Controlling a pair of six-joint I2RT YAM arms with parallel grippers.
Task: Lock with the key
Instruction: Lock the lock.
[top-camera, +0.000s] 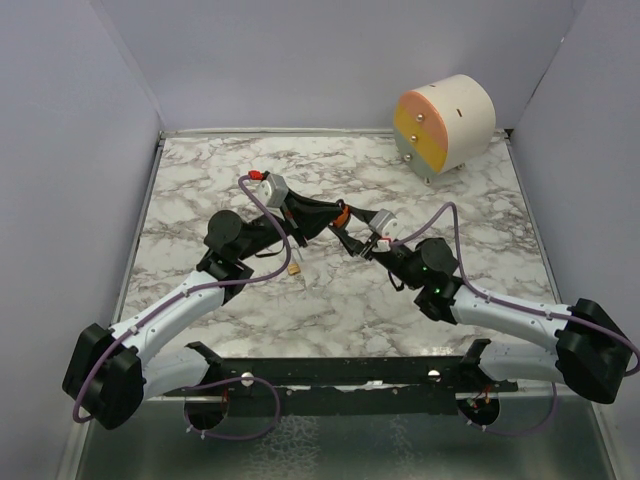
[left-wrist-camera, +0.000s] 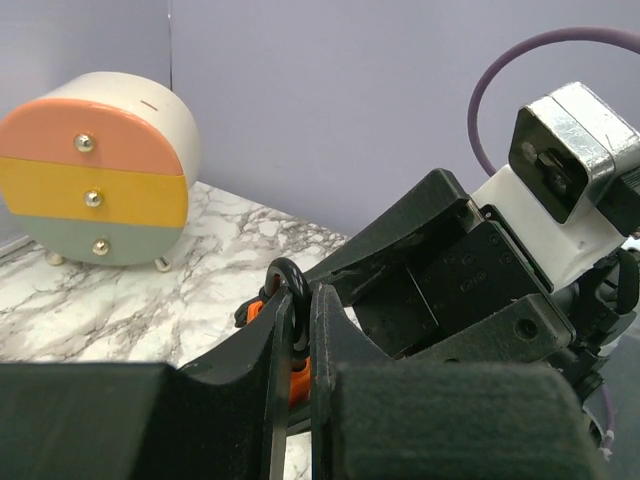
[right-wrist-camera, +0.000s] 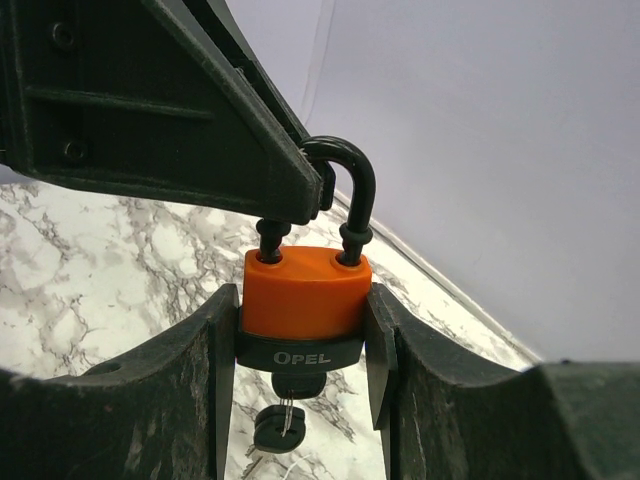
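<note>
An orange padlock with a black base and black shackle hangs in the air between both arms, above the middle of the marble table. My right gripper is shut on the padlock's body, one finger on each side. My left gripper is shut on the shackle, with the orange body just below its fingers. A black-headed key sits in the padlock's underside, and a second key dangles from it on a ring. From above, the padlock is mostly hidden by the grippers.
A round cream cabinet with pink, yellow and grey-green drawers stands at the back right corner. A small tan piece lies on the table under the left arm. Grey walls close in the back and both sides.
</note>
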